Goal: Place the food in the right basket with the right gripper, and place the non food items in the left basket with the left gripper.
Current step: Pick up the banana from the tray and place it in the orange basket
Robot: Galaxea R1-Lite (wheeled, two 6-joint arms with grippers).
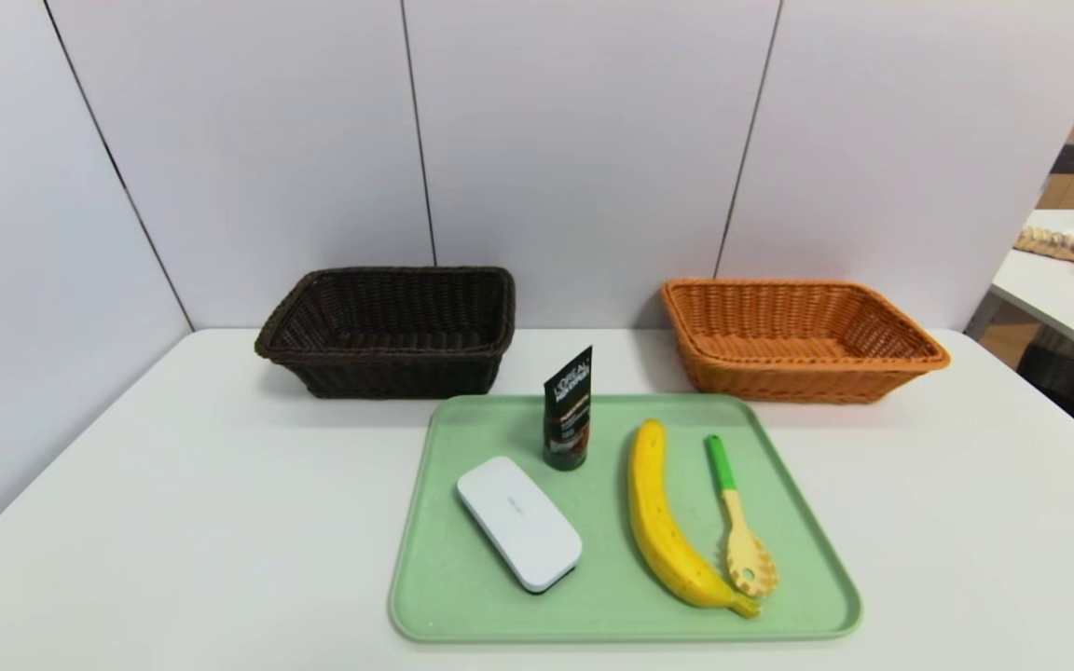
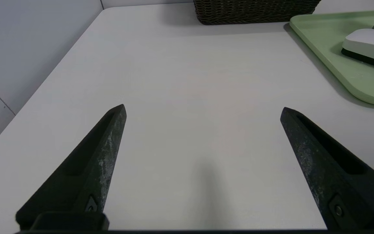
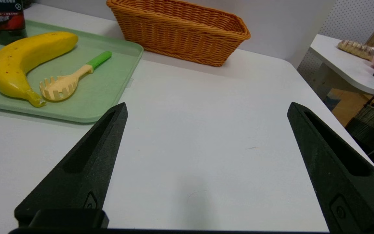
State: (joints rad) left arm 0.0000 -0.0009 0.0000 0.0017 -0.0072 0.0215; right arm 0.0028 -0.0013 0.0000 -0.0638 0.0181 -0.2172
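On the green tray lie a yellow banana, a yellow pasta spoon with green handle, a white oblong case and a dark L'Oreal tube standing on its cap. Behind the tray stand the dark brown left basket and the orange right basket, both empty. Neither arm shows in the head view. My left gripper is open over bare table on the tray's left side. My right gripper is open over bare table on the tray's right side, with the banana and spoon off to one side.
Grey wall panels close the back and left of the white table. A second table with a pink object stands at the far right. The right table edge drops off close to my right gripper.
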